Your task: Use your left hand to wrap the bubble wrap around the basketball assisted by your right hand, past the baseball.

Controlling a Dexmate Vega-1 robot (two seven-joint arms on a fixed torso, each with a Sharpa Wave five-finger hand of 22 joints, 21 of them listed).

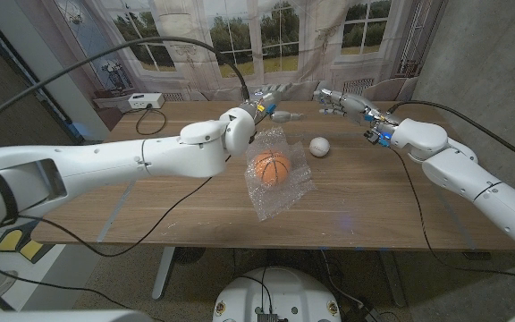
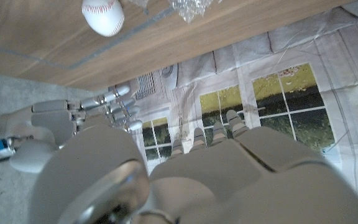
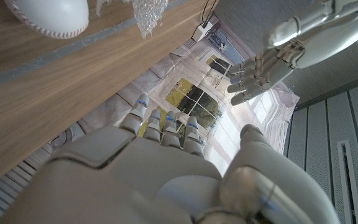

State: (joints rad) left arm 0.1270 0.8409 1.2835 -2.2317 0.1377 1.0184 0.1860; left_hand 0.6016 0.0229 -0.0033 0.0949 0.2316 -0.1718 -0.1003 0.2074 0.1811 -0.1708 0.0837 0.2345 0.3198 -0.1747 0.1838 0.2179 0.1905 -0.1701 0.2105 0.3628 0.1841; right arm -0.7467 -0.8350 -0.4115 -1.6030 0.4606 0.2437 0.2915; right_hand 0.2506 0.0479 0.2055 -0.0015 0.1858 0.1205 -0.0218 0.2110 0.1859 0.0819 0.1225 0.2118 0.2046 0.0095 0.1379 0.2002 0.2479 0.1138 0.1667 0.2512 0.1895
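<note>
Basketball [image 1: 273,166] on bubble wrap [image 1: 280,183], baseball [image 1: 318,147] beside, left hand [image 1: 269,107] and right hand [image 1: 340,101] seemingly empty, fingers spread, above table's far edge [image 1: 195,102]

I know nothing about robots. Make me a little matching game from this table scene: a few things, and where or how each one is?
Things:
1. basketball
2. baseball
3. left hand
4. bubble wrap

States:
A. white, bare on the wood
B. raised above the table's far side, holding nothing
C. orange, sitting on plastic
D. clear, crumpled under a ball

Pairs: 1-C, 2-A, 3-B, 4-D
</note>
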